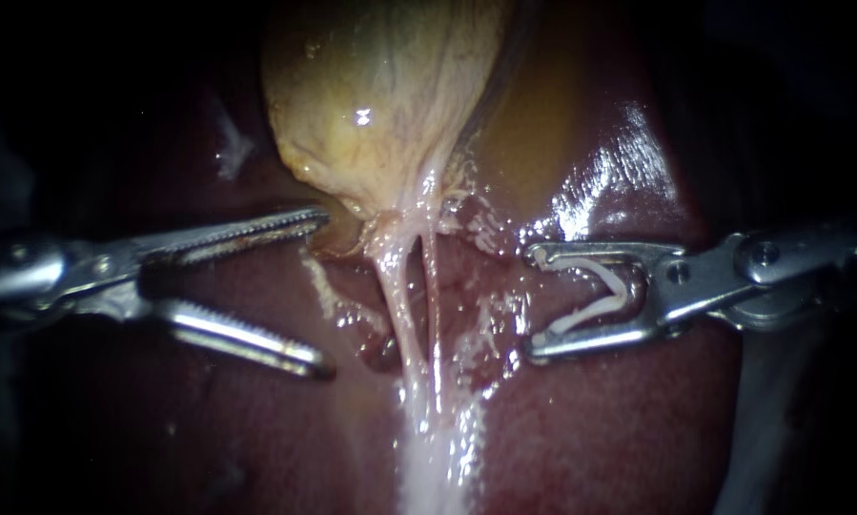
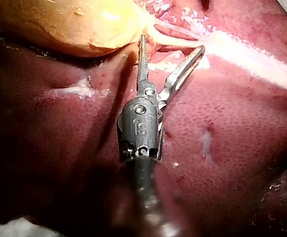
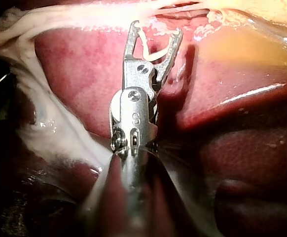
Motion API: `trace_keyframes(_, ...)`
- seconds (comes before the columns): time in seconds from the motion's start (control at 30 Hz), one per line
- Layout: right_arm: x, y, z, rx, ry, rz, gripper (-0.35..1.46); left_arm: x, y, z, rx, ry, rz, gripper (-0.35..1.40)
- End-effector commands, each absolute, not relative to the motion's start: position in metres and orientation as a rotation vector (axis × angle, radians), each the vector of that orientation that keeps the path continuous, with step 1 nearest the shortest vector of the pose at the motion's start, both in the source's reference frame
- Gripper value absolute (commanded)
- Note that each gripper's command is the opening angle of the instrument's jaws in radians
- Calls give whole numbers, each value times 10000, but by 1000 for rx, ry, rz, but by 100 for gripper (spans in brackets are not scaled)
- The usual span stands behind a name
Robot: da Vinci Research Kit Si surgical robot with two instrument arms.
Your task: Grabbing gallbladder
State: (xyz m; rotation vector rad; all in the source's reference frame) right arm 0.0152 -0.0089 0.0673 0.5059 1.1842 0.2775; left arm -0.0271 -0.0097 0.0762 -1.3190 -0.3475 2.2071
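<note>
Nearest the lens, your left instrument [image 1: 319, 292] comes in from the left edge of the frame, its toothed jaws spread wide and holding nothing. The upper jaw's tip sits just beside the lower rim of the gallbladder [image 1: 380, 95], which fills the upper centre. Your right instrument [image 1: 535, 301] reaches in from the right edge, its jaws clasping a white clip [image 1: 581, 321] between them. Beneath both lies the liver [image 1: 628, 429], and two pale tubes [image 1: 401, 286] run down the middle from the gallbladder's neck.

If you close the left jaws where they stand, you would likely catch only a thin fringe of the rim and slip off. The lower jaw, low over the liver, could rake it. Bite too hard and the teeth may tear the wall. Drift toward the centre and you could trap a tube instead.

You cannot tell whether the upper jaw already touches the gallbladder. The frame's top edge cuts off the gallbladder's far end, glare masks the liver at the upper right, and both shafts fade into the dark edges
</note>
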Motion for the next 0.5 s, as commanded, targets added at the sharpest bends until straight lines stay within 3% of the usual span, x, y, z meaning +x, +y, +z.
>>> trace_keyframes(0.03,152,-89,673,506,1184,277,50,-272,-96,765,-1315,-345,2207,77)
trace_keyframes(0.23,152,-89,673,506,1184,277,50,-275,-85,783,-1315,-344,2208,71)
trace_keyframes(0.5,152,-89,673,506,1184,277,50,-278,-75,796,-1315,-326,2208,47)
